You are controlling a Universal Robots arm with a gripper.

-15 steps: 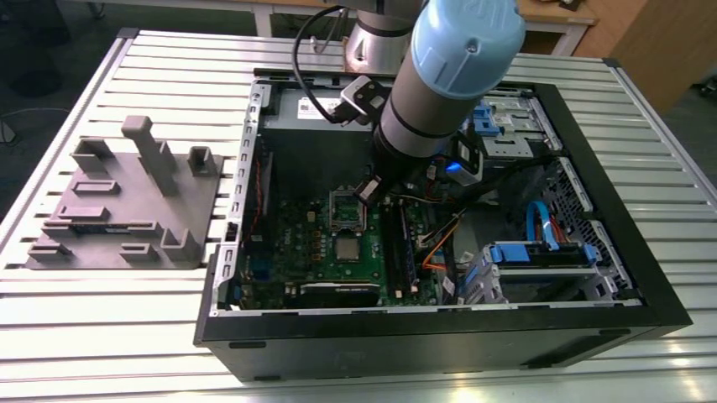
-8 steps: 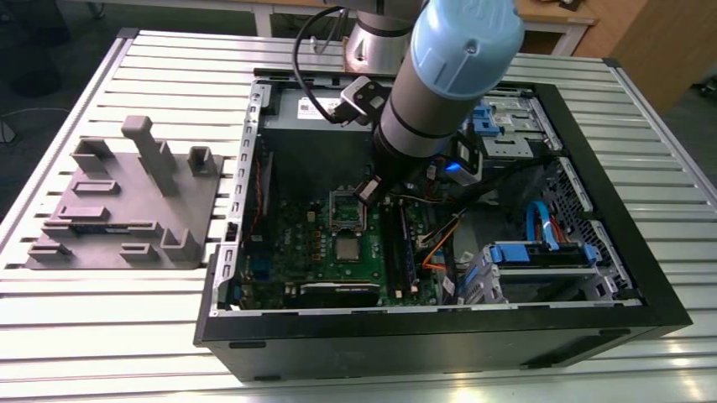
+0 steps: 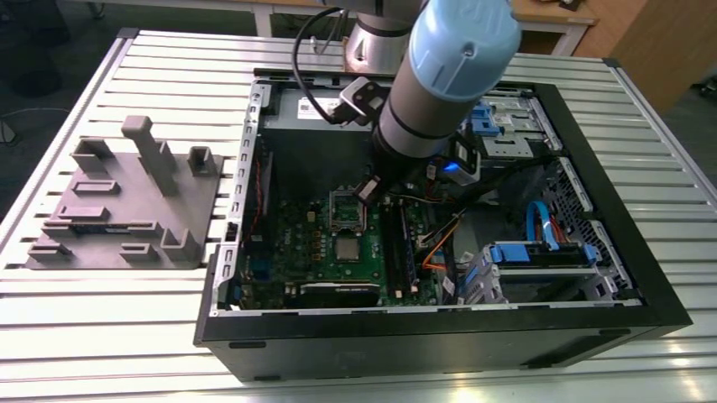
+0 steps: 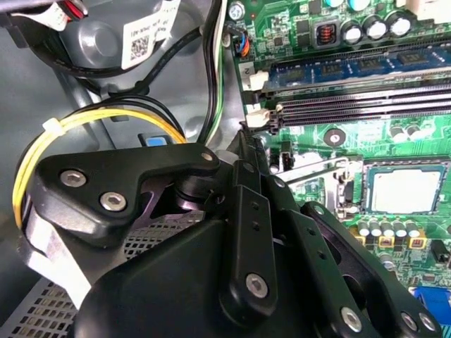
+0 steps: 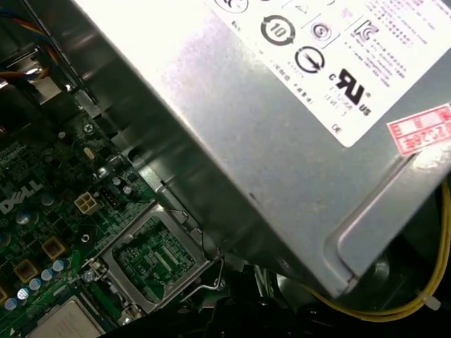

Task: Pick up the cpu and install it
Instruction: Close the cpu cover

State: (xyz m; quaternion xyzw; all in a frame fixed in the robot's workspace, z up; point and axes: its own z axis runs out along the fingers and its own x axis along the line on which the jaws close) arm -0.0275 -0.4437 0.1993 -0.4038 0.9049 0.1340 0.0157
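Observation:
The cpu [image 3: 349, 249] is a small silvery square lying flat in its socket on the green motherboard [image 3: 297, 243] inside the open computer case. It also appears in both wrist views [image 4: 406, 190] [image 5: 63, 322]. The silver socket bracket [image 3: 344, 210] [image 5: 151, 257] stands flipped up next to it. My gripper [image 3: 367, 191] [image 4: 245, 137] hangs just above and behind the bracket, apart from the cpu. Its black fingers [image 4: 248, 211] taper to one tip, shut, with nothing between them.
The grey power supply box [image 5: 282, 127] [image 3: 308, 109] sits close behind the gripper. Yellow cables [image 4: 91, 120] loop beside it. Memory slots [image 4: 359, 105] run past the socket. A blue drive cage [image 3: 538, 252] fills the case's right. A grey fixture [image 3: 123, 206] stands on the slatted table.

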